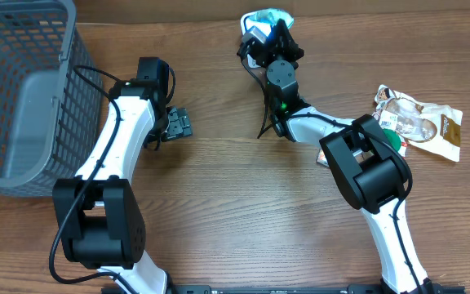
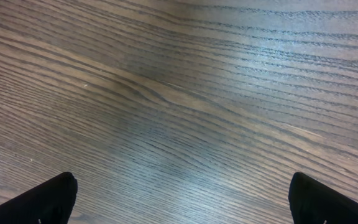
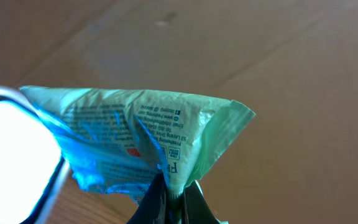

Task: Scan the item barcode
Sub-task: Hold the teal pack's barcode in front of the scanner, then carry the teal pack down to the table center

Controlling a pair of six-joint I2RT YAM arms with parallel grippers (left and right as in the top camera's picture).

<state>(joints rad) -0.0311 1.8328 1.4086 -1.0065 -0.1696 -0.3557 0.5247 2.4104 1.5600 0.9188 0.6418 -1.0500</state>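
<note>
1. A brown wood-grain table point(image 1: 235, 220) fills the overhead view, its grain running from 9 to 3 o'clock.
2. 1 gray mesh basket point(image 1: 19, 167) stands at 10 o'clock on the table.
3. There are 2 arms and 2 packages.
4. The left gripper point(image 1: 177, 124) hovers just beside the basket toward 3 o'clock, its fingers spread wide over bare wood.
5. The right gripper point(image 3: 169, 198) is at 12 o'clock, jaws pressed together and pinching 1 green-and-blue packet point(image 3: 166, 121) by its lower edge.
6. The packet is crumpled, printed side toward the wrist camera, with a bright white object point(image 3: 11, 155) touching its 9 o'clock side.
7. 1 brown-and-white snack pouch point(image 1: 427, 122) lies flat at 3 o'clock, well apart from both grippers.
</note>
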